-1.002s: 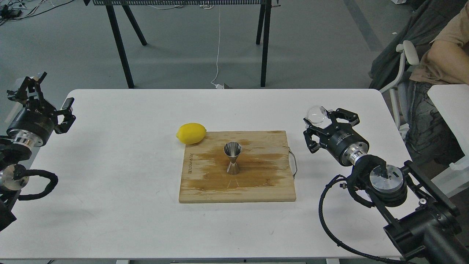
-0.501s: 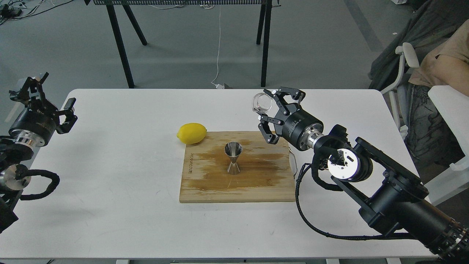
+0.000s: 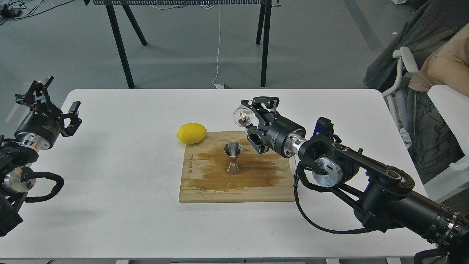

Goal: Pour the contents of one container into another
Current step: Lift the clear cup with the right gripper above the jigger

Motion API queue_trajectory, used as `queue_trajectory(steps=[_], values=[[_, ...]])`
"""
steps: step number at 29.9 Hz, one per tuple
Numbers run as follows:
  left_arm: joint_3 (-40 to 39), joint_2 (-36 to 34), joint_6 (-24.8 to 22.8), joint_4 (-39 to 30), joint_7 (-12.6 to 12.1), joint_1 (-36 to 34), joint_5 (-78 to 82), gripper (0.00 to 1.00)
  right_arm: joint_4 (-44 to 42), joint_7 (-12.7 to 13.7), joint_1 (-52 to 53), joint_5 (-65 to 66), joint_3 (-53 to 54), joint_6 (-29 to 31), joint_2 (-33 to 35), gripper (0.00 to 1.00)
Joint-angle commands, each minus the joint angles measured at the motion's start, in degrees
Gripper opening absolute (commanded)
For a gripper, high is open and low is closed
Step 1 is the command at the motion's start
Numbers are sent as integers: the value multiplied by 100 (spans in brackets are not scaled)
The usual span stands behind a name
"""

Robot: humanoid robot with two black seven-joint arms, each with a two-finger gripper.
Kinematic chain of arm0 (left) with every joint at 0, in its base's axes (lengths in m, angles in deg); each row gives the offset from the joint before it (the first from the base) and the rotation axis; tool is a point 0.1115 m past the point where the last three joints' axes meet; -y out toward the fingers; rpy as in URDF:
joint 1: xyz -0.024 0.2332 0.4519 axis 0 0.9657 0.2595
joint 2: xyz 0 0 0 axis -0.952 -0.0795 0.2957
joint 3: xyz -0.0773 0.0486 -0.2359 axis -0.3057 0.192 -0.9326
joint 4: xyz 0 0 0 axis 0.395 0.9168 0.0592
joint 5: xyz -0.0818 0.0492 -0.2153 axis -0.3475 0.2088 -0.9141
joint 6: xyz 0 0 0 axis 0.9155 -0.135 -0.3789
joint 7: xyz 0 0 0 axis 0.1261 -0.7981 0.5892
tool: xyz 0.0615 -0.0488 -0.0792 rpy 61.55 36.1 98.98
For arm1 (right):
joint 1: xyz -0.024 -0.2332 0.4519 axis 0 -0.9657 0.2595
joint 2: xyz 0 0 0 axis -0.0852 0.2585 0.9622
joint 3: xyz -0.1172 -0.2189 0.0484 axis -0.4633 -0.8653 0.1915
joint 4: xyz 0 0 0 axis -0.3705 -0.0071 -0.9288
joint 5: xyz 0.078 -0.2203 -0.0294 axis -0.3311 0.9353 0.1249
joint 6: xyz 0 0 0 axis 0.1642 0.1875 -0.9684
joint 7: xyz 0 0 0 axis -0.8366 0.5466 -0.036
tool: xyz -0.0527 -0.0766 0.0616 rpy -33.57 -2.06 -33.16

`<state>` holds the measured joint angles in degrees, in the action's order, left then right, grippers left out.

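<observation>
Gripping one clear cup [image 3: 243, 115], our right gripper [image 3: 253, 123] has its black fingers closed around the glass and holds it in the air, tipped on its side with the mouth facing left. We see the cup above the far edge of a wooden cutting board [image 3: 256, 183], up and to the right of one steel jigger [image 3: 233, 157], apart from it. That single jigger stands upright near the middle of the board, its open top cone facing up. A darker wet-looking stain spreads over the board around the jigger. Small dark lettering runs along the board's left edge, too small for us to read. A thin metal handle shows at the board's right side, partly hidden behind our right arm. One yellow lemon [image 3: 191, 133] lies at the board's far left corner, touching it. Board and lemon rest on one white table [image 3: 110, 205]. Our left gripper [image 3: 51, 106] hovers at the table's left edge, well apart from everything, fingers spread and holding nothing. Beyond the table stands a black-legged frame [image 3: 124, 55] on grey floor, with a white cable [image 3: 218, 47] hanging down. One seated person [image 3: 445, 62] shows at the far right, mostly cut off
</observation>
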<state>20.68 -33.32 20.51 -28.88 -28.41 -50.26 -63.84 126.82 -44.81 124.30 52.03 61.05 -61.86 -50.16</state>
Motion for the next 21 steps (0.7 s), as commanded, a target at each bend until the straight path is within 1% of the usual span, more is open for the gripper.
queue_trajectory(steps=[1, 7, 12, 21], values=[[0, -7, 0, 7, 0, 0, -1, 98, -51, 11, 229, 63, -269, -3, -1, 38], [17, -7, 0, 7, 0, 0, -1, 98, -122, 47, 431, 405, -576, -3, 8, 38], [17, -15, 0, 16, 0, 0, -1, 98, -122, 47, 616, 485, -919, 6, 210, 38], [26, 11, 0, 121, 0, 0, -9, 98, -122, 47, 792, 775, -1165, 23, 307, 38]])
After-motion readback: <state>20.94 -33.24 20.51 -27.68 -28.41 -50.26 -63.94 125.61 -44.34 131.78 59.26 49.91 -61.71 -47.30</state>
